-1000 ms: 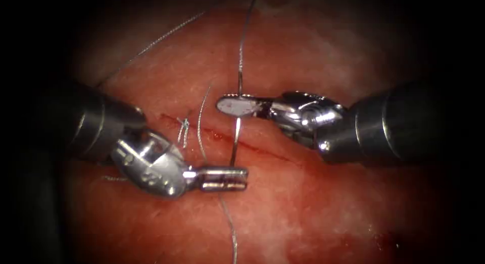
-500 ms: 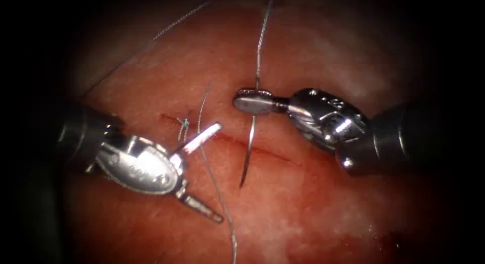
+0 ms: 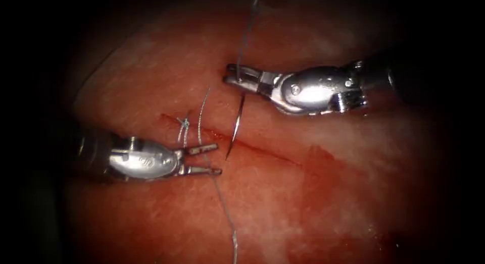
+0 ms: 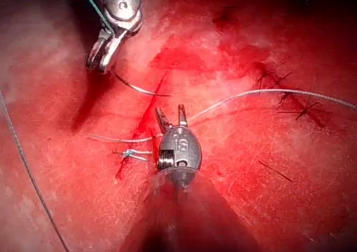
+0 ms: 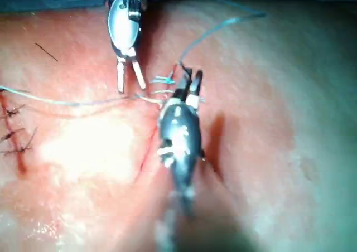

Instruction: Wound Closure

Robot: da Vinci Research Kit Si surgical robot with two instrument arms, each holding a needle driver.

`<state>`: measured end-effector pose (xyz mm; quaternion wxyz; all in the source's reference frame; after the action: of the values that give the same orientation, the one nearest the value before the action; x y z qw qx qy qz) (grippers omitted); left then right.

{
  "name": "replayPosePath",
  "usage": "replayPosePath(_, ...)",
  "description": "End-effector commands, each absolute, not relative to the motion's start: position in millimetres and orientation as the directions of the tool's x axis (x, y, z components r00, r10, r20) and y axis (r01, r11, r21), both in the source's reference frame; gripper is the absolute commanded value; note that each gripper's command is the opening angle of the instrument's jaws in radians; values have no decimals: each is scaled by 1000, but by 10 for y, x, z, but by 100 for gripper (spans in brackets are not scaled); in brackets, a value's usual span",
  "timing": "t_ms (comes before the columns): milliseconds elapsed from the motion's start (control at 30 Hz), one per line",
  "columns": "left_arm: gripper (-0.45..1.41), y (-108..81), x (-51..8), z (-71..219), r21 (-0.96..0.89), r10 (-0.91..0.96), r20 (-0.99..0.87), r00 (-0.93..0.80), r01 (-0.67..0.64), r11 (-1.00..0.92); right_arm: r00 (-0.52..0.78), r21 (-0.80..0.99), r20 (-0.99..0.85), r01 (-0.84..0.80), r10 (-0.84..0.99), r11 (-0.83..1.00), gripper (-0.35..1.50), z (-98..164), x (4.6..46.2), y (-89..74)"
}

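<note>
My right tool point(image 3: 235, 77) is shut on the curved needle point(image 3: 237, 120) near its thread end, just above the cut point(image 3: 262, 152). The needle hangs free of the tissue point(image 3: 313, 203), its tip pointing down at the cut line. Thread point(image 3: 246, 37) runs up from the needle's end. My left tool point(image 3: 209, 159) lies at the cut's left part with its jaws open, holding nothing. A second strand of thread point(image 3: 225, 208) passes between them. The left wrist view shows the left tool point(image 4: 170, 114), the needle point(image 4: 136, 88) and the right tool point(image 4: 103, 57).
A tied knot with short cut ends point(image 3: 183, 123) sits at the cut's left end. Red fluid point(image 3: 323, 163) stains the tissue right of the cut. Earlier dark stitches point(image 4: 290, 96) lie farther off on the tissue.
The left jaws, shut by the needle's tip a second ago, opened wide and drew back left, then narrowed around the strand. The right tool turned and lifted the needle upward.
</note>
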<state>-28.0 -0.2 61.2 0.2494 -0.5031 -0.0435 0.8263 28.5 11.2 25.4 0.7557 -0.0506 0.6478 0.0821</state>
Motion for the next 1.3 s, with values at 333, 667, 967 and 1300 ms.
replayPosePath(333, 11, -29, -303, 635, -343, 499, -757, -422, -393, -853, 195, -202, -966, -156, -170, 967, -35, 275, 313, 107)
replayPosePath(667, 11, -40, -296, 658, -391, 552, -678, -486, -398, -830, 201, -297, -943, -148, -266, 943, -35, 283, 313, 113)
replayPosePath(967, 19, -59, -287, 673, -444, 595, -571, -565, -397, -803, 165, -461, -883, -123, -440, 879, -35, 291, 318, 119)
replayPosePath(1300, 21, -66, -290, 662, -479, 604, -545, -582, -375, -794, 172, -519, -851, -125, -497, 845, -35, 303, 319, 116)
